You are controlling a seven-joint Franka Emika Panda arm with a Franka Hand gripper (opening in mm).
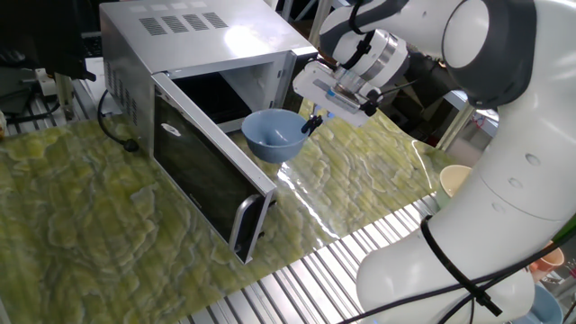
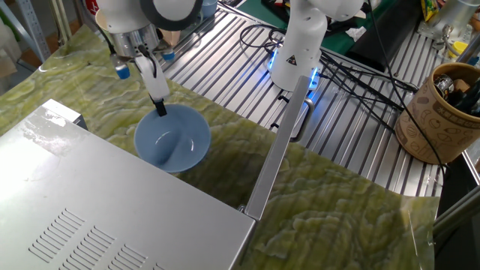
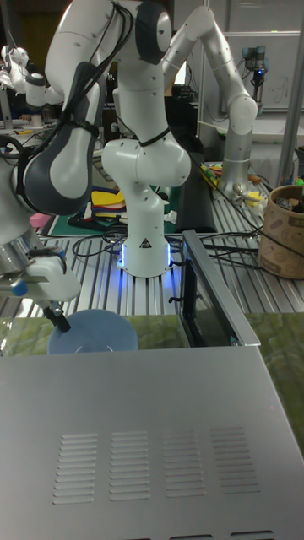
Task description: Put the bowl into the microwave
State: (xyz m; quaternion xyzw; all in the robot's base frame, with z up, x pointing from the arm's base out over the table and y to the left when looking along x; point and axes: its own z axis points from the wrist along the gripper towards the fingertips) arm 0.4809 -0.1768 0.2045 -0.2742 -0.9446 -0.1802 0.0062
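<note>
Item: bowl [image 1: 274,135], light blue, held in the air at the microwave [image 1: 193,54] mouth, door open. Our gripper [image 1: 312,123] is pinched closed on its rim.
Attitude: mouth up, slightly tilted; round, no long axis.
Risks, as we judge: rim-only grip may slip; bowl may clip the door [image 1: 202,171] or the cavity's frame.

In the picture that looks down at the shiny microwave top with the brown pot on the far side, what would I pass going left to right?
Tool → light-blue bowl → open microwave door → brown pot.
</note>
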